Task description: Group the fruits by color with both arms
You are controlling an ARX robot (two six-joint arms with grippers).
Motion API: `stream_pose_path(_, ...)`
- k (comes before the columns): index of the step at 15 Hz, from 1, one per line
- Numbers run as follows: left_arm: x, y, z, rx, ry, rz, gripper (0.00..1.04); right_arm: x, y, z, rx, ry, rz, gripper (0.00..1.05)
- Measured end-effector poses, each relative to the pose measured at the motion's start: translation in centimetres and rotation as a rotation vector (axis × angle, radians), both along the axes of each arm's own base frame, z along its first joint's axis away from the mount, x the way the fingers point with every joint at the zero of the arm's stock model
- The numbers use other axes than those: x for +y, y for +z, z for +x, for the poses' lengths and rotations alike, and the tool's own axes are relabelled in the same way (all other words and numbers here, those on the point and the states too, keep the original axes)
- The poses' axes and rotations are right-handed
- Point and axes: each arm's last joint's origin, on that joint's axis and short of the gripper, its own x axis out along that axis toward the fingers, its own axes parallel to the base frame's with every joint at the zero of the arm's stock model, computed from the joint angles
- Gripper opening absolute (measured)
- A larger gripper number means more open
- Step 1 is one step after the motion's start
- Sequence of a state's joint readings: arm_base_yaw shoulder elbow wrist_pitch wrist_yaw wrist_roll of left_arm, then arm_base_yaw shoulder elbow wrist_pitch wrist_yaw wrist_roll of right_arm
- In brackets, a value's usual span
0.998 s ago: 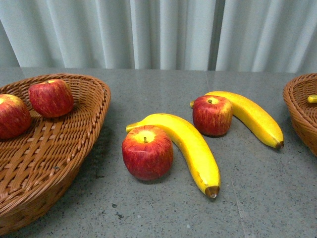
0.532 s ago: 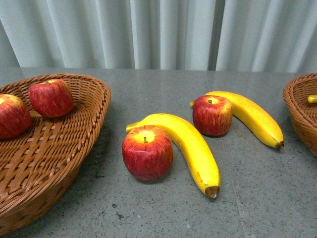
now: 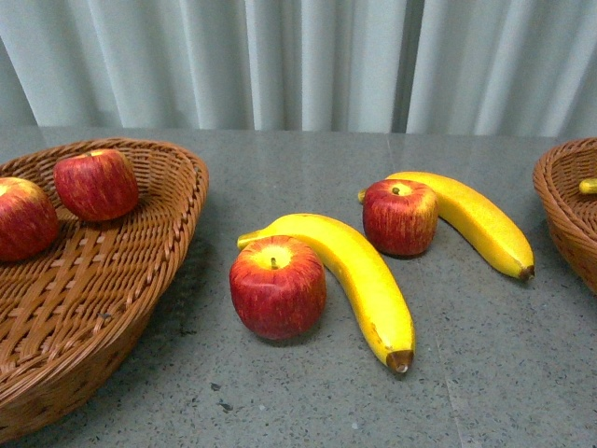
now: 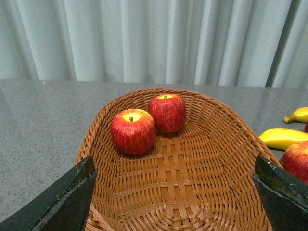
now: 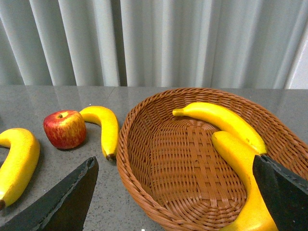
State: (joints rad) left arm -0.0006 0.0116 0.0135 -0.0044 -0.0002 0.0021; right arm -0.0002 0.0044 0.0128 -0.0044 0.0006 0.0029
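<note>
On the grey table lie a red apple (image 3: 277, 287) against a banana (image 3: 359, 275), and a second apple (image 3: 399, 217) against another banana (image 3: 478, 220). The left wicker basket (image 3: 140, 252) holds two apples (image 3: 95, 184) (image 3: 22, 217). The right basket (image 3: 562, 201) shows a banana tip (image 3: 588, 186). No arm shows in the front view. My left gripper (image 4: 175, 197) is open and empty over the left basket (image 4: 192, 178) with its two apples (image 4: 133, 131) (image 4: 167, 112). My right gripper (image 5: 175, 197) is open and empty over the right basket (image 5: 187, 163), which holds two bananas (image 5: 221, 120) (image 5: 243, 163).
Pale curtains (image 3: 298, 61) hang behind the table's far edge. In the right wrist view an apple (image 5: 64, 129) and two bananas (image 5: 107, 129) (image 5: 18, 161) lie on the table beside the basket. The left wrist view shows banana ends (image 4: 284, 137) and an apple's edge (image 4: 296, 161) beside its basket.
</note>
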Motion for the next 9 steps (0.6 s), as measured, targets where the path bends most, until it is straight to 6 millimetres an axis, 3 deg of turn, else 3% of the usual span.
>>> stream_pose_path(1,0.0,0.0,0.0,0.0,0.0,0.0,0.98,0.0,0.0,0.0,0.0,0.0,0.0,0.98)
stream_pose_path(2,-0.1,-0.2,-0.1,0.114,0.056,-0.023,0.98,0.0,0.0,0.0,0.0,0.0,0.0,0.98)
stream_pose_path(3,-0.5,0.2,0.2,0.291,0.192,-0.04,0.98,0.0,0.0,0.0,0.001,0.001,-0.001,0.98)
stream_pose_path(4,-0.4,0.7,0.5,0.312,0.289,-0.036,0.98,0.0,0.0,0.0,-0.002,0.003,0.0,0.98)
stream_pose_path(5,-0.2,1.5,0.6,0.268,0.365,-0.049,0.98,0.0,0.0,0.0,0.002,-0.002,0.0,0.98)
stream_pose_path(7,0.1,4.5,1.2,0.15,0.346,-0.074,0.98,0.0,0.0,0.0,0.0,0.0,0.0,0.98)
stream_pose_path(9,1.3,5.8,2.9,0.128,0.333,-0.022,0.98,0.0,0.0,0.0,0.001,0.0,0.0,0.98)
